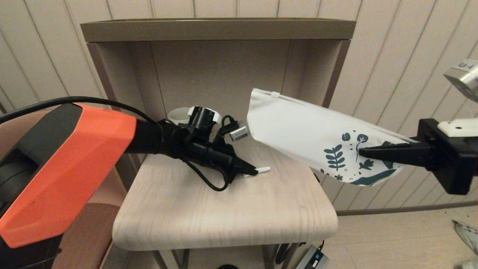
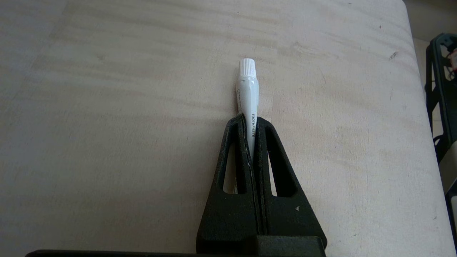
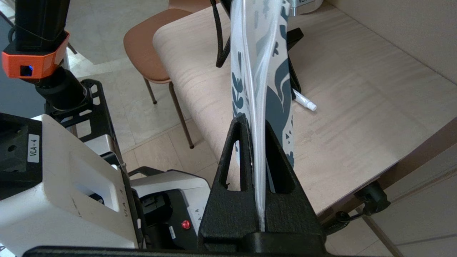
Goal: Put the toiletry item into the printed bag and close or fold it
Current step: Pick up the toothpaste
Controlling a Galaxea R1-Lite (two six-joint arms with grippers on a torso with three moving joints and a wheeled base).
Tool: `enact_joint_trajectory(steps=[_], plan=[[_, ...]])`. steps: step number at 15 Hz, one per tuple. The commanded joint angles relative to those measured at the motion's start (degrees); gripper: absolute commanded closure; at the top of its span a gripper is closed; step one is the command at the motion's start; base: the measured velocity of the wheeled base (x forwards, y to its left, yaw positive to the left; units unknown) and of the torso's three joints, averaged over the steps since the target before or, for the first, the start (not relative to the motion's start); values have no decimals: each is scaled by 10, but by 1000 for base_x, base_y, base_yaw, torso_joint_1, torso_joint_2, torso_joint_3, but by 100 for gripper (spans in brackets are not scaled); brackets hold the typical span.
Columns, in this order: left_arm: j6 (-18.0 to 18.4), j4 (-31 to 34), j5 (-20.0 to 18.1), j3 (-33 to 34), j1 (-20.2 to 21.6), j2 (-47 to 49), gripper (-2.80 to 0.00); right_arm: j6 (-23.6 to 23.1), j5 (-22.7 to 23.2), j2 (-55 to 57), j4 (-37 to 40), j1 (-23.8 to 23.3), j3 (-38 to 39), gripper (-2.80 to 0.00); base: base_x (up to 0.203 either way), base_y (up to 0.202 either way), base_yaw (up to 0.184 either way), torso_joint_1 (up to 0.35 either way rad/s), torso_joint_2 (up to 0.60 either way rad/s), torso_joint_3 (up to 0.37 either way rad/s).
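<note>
Pinching the toiletry item [image 2: 247, 93], left claw [image 2: 250, 123]; printed bag [image 1: 317, 140] aloft

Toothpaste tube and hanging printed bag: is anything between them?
No. In the head view only bare table separates the toothpaste tube from the printed bag.

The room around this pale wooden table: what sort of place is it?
Probably a furnished room, home or hotel style: pale wooden table below a brown shelf, brown padded chair, striped wall panelling.
</note>
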Motion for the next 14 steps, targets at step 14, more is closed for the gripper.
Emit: enact_joint_trajectory(steps=[14], plan=[[0,-1,-4,173,94,-281,0,-53,-3,19,-31,77,78,0,0,0,0,0,0,0]])
